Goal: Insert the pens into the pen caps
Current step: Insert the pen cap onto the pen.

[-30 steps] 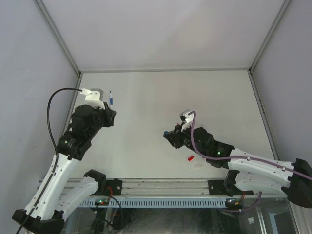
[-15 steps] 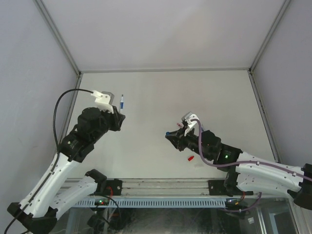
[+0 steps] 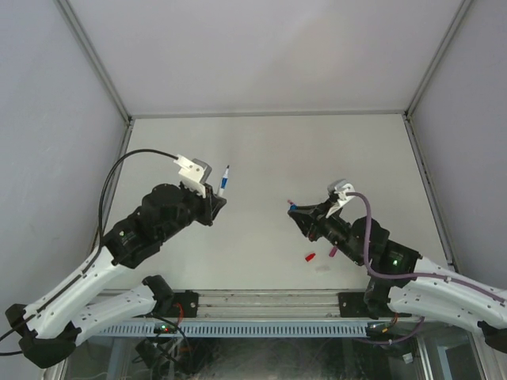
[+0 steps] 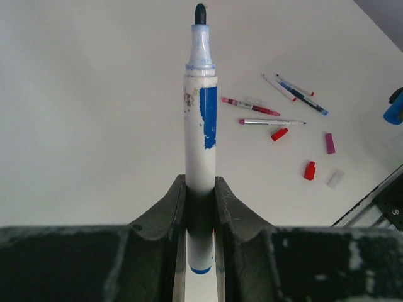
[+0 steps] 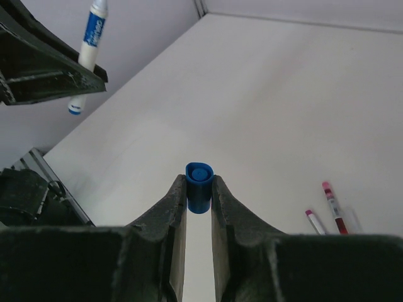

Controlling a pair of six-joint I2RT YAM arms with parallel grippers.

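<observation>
Left tool (image 4: 200, 189): clamped on blue pen (image 4: 201, 119), tip at 12 o'clock; lower barrel hidden between the jaws.
Right tool (image 5: 199, 196): pinching blue cap (image 5: 199, 178); cap hard to make out from above.
Loose pens (image 4: 261, 108), loose caps (image 4: 309, 170): on desk (image 3: 261, 150), mostly hidden under right arm (image 3: 372, 249) from above.
Left arm (image 3: 150, 226) reaches toward 1 o'clock, right arm toward 10 o'clock.

The pen (image 4: 200, 119) has a smooth, glossy plastic barrel, scuffed, its blue print worn. The blue cap (image 5: 199, 195) is glossy plastic. The left gripper (image 4: 200, 184) and right gripper (image 5: 199, 181) look matt, grainy black plastic. The table (image 4: 94, 126) is matt and smooth.
</observation>
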